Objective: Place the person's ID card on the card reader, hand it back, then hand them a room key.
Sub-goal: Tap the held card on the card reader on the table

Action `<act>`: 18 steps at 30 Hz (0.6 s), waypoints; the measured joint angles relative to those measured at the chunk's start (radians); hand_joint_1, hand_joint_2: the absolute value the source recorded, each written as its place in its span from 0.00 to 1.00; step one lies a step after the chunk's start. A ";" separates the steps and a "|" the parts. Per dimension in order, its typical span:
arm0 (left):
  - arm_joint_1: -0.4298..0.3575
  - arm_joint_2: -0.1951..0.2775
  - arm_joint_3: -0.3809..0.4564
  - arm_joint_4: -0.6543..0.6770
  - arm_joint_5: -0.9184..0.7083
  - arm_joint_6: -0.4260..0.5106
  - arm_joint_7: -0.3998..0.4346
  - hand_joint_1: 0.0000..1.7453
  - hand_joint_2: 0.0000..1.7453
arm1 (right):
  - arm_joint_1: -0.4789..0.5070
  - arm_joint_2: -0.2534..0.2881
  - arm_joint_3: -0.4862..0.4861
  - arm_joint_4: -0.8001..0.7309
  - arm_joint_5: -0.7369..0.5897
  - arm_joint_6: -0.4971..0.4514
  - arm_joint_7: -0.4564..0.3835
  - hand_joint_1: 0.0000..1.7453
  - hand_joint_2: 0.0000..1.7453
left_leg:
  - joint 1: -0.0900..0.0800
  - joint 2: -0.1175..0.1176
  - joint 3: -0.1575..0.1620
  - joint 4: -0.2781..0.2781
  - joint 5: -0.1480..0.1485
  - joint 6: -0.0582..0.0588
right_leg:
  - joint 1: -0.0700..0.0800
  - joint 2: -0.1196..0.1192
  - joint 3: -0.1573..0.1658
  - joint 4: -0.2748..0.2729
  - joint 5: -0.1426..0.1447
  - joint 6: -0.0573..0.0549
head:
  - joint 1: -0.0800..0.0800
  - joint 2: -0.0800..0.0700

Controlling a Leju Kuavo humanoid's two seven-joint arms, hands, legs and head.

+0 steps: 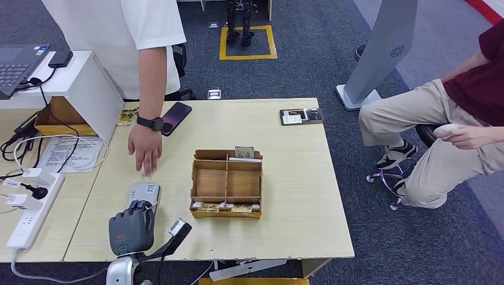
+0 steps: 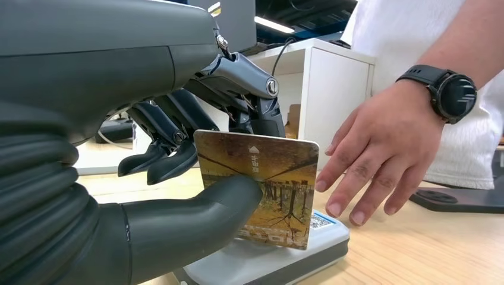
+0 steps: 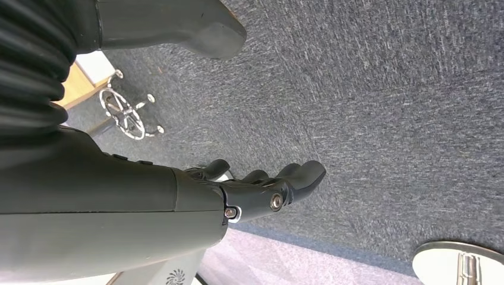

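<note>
My left hand (image 1: 132,228) pinches the ID card (image 2: 261,190), a card with a yellow-brown forest picture, between thumb and fingers. The card's lower edge stands on the grey card reader (image 1: 144,193) (image 2: 279,261) near the table's front left. A person's hand (image 1: 144,148) (image 2: 380,148) with a black watch rests on the table just beyond the reader. A cardboard box (image 1: 226,183) in the middle of the table has room key cards (image 1: 244,152) upright at its back and more cards along its front. My right hand (image 3: 261,187) hangs over the carpet floor, fingers apart, holding nothing.
A dark phone (image 1: 175,117) lies near the person's arm. A power strip (image 1: 32,208) and cables sit at the left, with a white cabinet (image 1: 83,89) and laptop (image 1: 18,65) behind. Another seated person (image 1: 440,136) is at the right. Another phone lies near the table's far right corner.
</note>
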 joint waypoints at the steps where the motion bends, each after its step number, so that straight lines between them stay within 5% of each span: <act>1: -0.002 0.003 -0.003 0.007 0.001 0.000 0.002 1.00 1.00 | 0.000 0.000 0.000 0.000 0.000 0.000 0.000 0.00 1.00 | 0.000 0.000 0.000 0.000 0.000 0.000 | 0.000 0.000 0.000 0.000 0.000 0.000 | 0.000 0.000; 18: -0.045 0.044 -0.073 0.106 0.018 -0.021 0.039 1.00 1.00 | 0.000 0.000 0.004 0.000 -0.003 0.012 -0.001 0.00 1.00 | 0.000 0.000 0.001 0.000 0.000 0.000 | 0.000 0.000 0.002 0.000 0.000 0.000 | 0.000 0.000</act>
